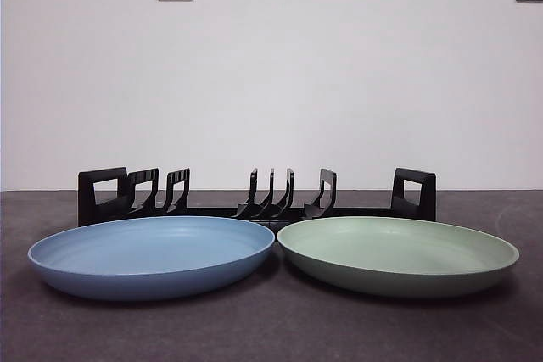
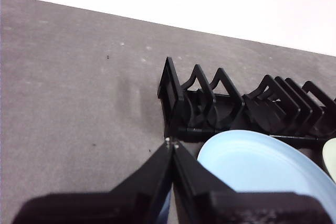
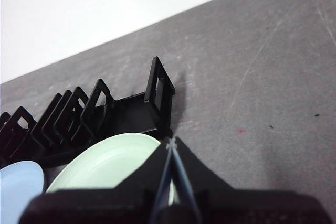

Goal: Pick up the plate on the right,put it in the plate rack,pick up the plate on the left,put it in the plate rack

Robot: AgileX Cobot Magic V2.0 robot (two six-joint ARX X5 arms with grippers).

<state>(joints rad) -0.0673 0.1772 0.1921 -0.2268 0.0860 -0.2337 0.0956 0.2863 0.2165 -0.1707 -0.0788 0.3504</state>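
- Now the plate rack stands empty along the back of the grey worktop.
- Before it lie the blue plate at left and green plate at right, rims nearly touching.
- Left claw and right claw hang above, each with jaws together, holding nothing.

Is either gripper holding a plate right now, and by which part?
Nothing is held. Left gripper and right gripper are shut on nothing; blue plate and green plate lie flat before the plate rack.
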